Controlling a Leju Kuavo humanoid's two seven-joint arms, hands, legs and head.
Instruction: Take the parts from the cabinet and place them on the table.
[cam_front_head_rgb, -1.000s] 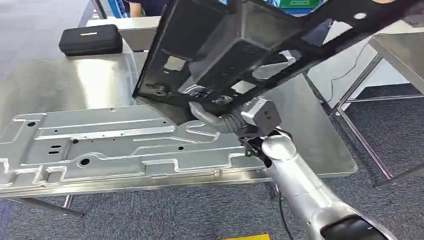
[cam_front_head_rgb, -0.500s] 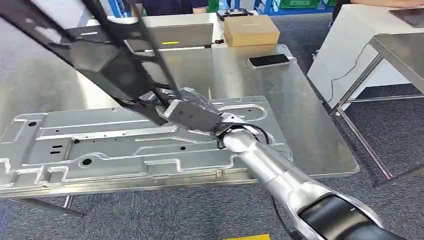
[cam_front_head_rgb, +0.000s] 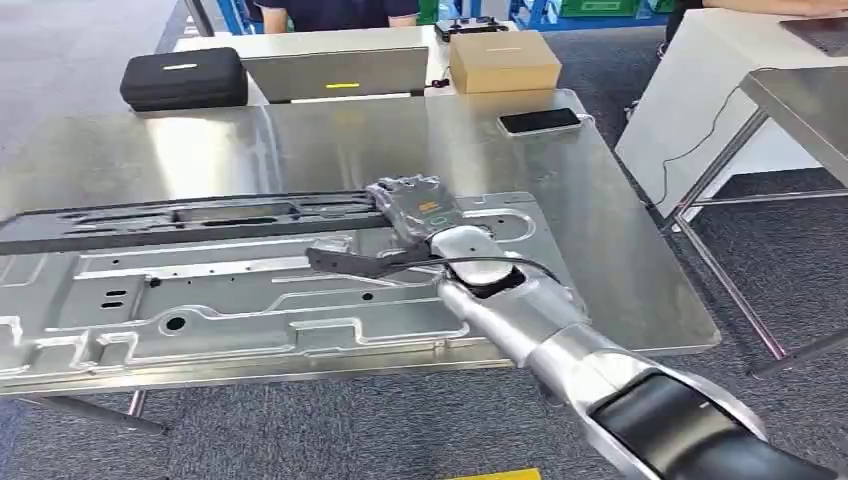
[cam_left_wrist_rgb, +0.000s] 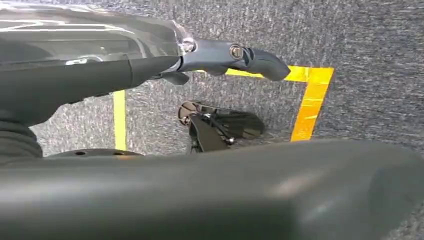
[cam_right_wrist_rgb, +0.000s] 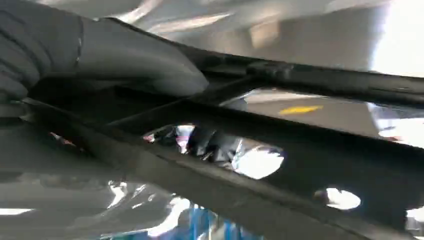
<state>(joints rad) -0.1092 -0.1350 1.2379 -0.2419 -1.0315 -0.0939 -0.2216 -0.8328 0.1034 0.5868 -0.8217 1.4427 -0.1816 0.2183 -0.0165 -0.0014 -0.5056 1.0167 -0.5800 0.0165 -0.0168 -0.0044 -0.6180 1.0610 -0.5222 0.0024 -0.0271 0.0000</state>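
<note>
A black case (cam_front_head_rgb: 183, 78) sits at the far left corner of my tabletop (cam_front_head_rgb: 620, 270). In front of it, a long black frame part (cam_front_head_rgb: 190, 218) lies nearly flat across the far edge of the big silver stamped panel (cam_front_head_rgb: 250, 290), which covers the near left half of the tabletop. My right hand (cam_front_head_rgb: 412, 205) grips the right end of that black frame part; in the right wrist view my thumb (cam_right_wrist_rgb: 135, 62) presses on top of its bar (cam_right_wrist_rgb: 280, 130). Behind it, along the far edge, stand an open laptop (cam_front_head_rgb: 335, 72) and a cardboard box (cam_front_head_rgb: 503, 60). A phone (cam_front_head_rgb: 538, 121) rests near the far right corner. My left hand (cam_left_wrist_rgb: 150, 70) hangs over grey carpet, holding nothing, fingers apart.
</note>
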